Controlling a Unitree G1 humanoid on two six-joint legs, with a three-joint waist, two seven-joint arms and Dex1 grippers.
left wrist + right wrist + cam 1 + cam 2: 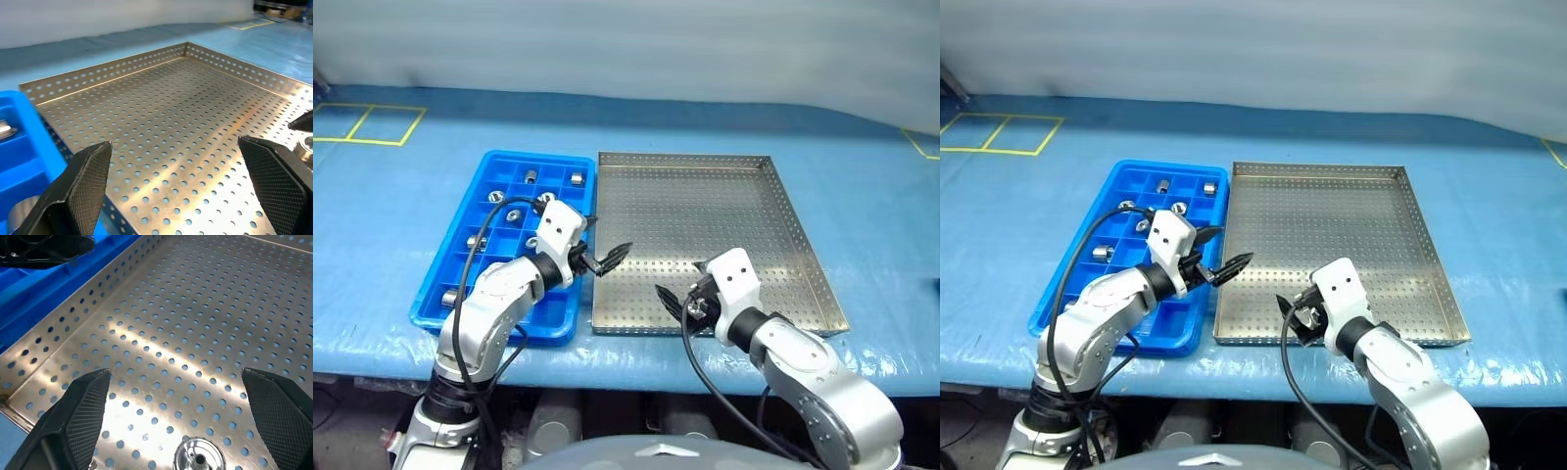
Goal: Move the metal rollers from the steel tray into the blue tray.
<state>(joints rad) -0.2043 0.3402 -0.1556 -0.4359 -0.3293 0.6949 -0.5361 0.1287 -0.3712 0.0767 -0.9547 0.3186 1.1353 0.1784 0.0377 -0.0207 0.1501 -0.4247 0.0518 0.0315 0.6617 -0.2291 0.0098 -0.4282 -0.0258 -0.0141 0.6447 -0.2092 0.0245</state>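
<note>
Your left end effector (607,257) hangs with its fingers spread wide and nothing between them, right over the seam where the blue tray (570,294) meets the steel tray (803,245). Its tips point across the steel tray's near-left part. In your left wrist view, the perforated floor stretches out ahead of the fingers (83,181), and the blue tray's wall sits just beside one of them.

Your right end effector (677,302) is also spread wide and empty — it hovers over the near edge of the steel tray, pointing toward your left arm. Directly beneath it, between its two fingers in the right wrist view, one roller (199,459) stands on the perforated floor, close to the tray's near rim. It is not touched by either finger. The same roller peeks in at the edge of your left wrist view, beside the other end effector's dark tip.

The rest of the rollers you can see are already in the blue tray, behind and to the outer side of your left end effector — several in the far compartments (530,176) and a few along the tray's outer column (453,297). Both trays lie side by side, touching, on the blue-covered table (862,196).
</note>
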